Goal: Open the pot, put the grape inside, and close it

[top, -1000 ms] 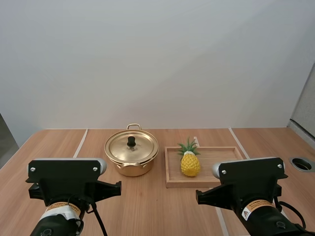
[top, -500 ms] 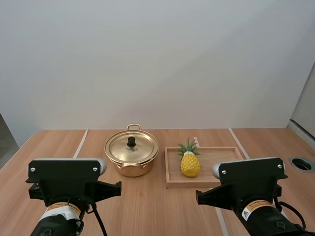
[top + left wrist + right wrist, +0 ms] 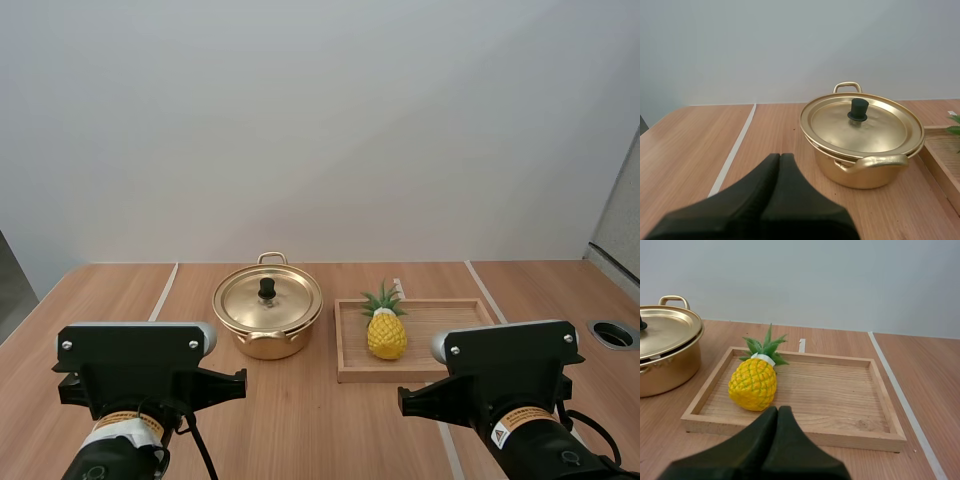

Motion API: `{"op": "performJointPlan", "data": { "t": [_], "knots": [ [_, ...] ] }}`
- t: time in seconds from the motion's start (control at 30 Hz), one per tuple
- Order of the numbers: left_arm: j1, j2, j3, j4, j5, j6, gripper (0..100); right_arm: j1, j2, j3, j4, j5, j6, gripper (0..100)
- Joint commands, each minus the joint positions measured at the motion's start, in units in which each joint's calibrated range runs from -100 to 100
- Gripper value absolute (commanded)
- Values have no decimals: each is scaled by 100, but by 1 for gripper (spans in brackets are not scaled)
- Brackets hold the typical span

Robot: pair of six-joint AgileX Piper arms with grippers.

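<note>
A golden pot point(image 3: 267, 318) stands mid-table with its lid point(image 3: 860, 125) on, a black knob point(image 3: 858, 109) at the lid's centre. To its right a wooden tray point(image 3: 440, 325) holds a yellow toy pineapple point(image 3: 386, 330) with green leaves; I see no grapes. My left gripper point(image 3: 780, 156) is shut on nothing, low over the table, short of the pot. My right gripper point(image 3: 777, 409) is shut too, its tips just in front of the tray's near rim point(image 3: 790, 432), with the pineapple point(image 3: 753, 384) close behind.
A round grommet hole point(image 3: 612, 333) sits in the table at the far right. Pale seams point(image 3: 163, 292) run front to back across the wooden top. Both arm bodies fill the near edge of the high view.
</note>
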Motion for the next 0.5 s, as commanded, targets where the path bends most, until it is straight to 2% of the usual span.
{"op": "performJointPlan", "data": {
  "t": [0.0,0.47],
  "knots": [
    [-13,-32,0,-109,-133,-44,0,-22,-43,13,-4,-225,1,0],
    [-13,-32,0,-109,-59,-44,0,-22,-43,13,-4,-225,1,0]
  ]
}}
